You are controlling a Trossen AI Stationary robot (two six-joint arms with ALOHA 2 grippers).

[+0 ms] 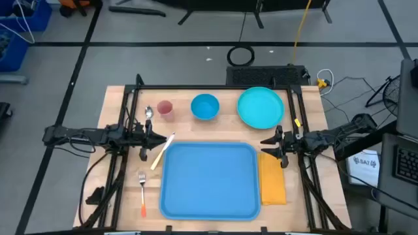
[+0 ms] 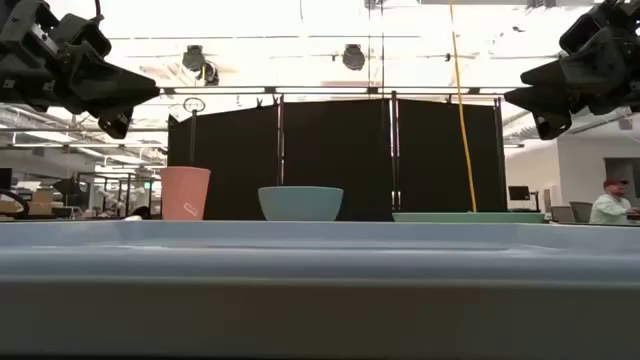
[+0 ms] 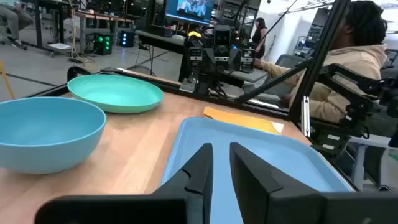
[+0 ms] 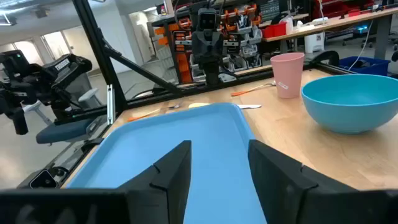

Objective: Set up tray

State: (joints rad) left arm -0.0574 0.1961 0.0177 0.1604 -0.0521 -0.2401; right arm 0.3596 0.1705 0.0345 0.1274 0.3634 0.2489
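Wooden table, tray centred, both grippers raised beside its edges

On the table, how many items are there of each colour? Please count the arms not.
Blue: 3, tray, bowl, plate
Pink: 1, cup
Yellow: 1, napkin
Cutlery: 3, spoon, knife, fork
Total: 8

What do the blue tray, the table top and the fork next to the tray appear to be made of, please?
The tray looks like moulded plastic: uniform blue, smooth satin surface, rounded corners, raised rim. The table top looks like light wood, with visible grain and plank lines. The fork seems to have a metal head, pale and shiny, on an orange handle, probably plastic.
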